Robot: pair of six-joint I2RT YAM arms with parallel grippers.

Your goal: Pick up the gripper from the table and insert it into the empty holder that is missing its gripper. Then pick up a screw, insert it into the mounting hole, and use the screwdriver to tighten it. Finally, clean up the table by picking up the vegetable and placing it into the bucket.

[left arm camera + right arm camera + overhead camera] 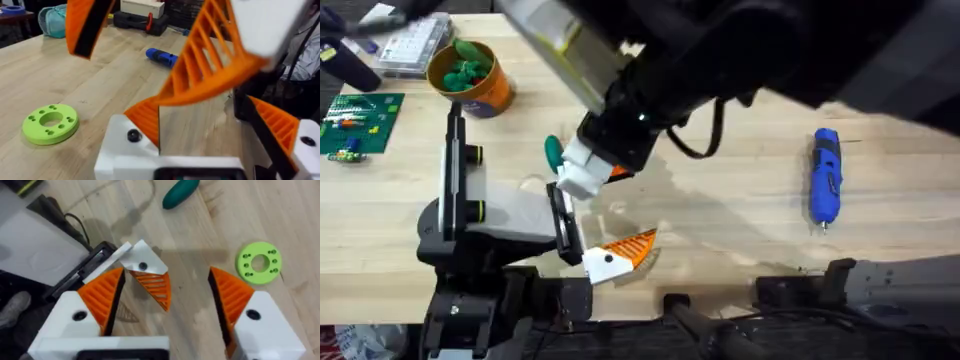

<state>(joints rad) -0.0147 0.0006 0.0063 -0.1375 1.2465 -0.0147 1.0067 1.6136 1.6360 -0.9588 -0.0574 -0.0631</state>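
Your right tool (165,305) is released above the gripper finger (150,277), which is fitted in the holder (510,215). It looks light and stiff; grasp its white base.

The left tool is open and empty.

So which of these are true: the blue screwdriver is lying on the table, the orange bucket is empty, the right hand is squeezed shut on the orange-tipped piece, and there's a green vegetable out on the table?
1. The blue screwdriver lies on the table. True.
2. The orange bucket is empty. False: there are green items inside it.
3. The right hand is squeezed shut on the orange-tipped piece. False: the hand is open, its fingers spread wide either side of the piece.
4. A green vegetable lies on the table. True.
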